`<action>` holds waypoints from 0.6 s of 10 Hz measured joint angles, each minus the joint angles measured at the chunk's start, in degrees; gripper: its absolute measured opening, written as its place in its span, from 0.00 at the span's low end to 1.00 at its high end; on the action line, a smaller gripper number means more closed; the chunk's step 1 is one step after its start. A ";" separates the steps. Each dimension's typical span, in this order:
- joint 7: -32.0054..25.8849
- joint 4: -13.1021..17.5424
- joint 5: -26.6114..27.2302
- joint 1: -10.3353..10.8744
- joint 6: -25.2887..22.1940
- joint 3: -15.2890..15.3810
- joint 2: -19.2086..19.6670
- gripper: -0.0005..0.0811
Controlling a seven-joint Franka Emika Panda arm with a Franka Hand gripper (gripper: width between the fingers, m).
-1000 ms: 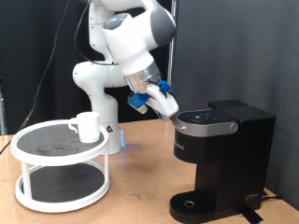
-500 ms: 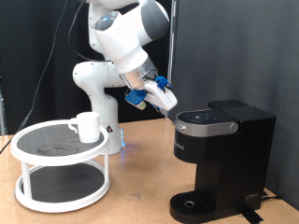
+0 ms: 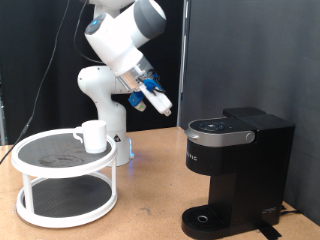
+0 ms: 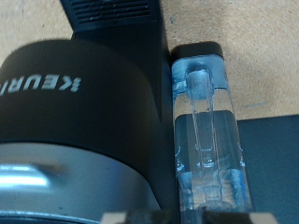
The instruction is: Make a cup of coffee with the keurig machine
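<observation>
The keurig machine (image 3: 238, 165) stands at the exterior view's right on the wooden table, its rounded lid (image 3: 220, 128) down. My gripper (image 3: 161, 105) hangs in the air above and to the left of the lid, clear of it, shut and holding nothing. The white cup (image 3: 93, 135) stands on the top shelf of a round two-tier rack (image 3: 40, 205) at the left, far from the gripper. The wrist view looks down on the machine's black lid (image 4: 84, 121) and its clear water tank (image 4: 207, 131).
The machine's round drip base (image 3: 205, 218) has nothing on it. The robot's white base (image 3: 100, 90) stands behind the rack. A black curtain hangs behind the table. Bare table (image 3: 150, 190) lies between the rack and the machine.
My gripper has risen and moved left, away from the machine's lid, which it was next to a second ago. The cup and the machine have not moved.
</observation>
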 joint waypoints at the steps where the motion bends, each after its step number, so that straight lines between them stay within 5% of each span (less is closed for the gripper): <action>1: 2.93 -2.10 0.01 -0.52 0.74 0.08 -2.67 0.01; 6: 6.78 -5.69 0.19 -1.18 4.84 0.20 -4.41 0.01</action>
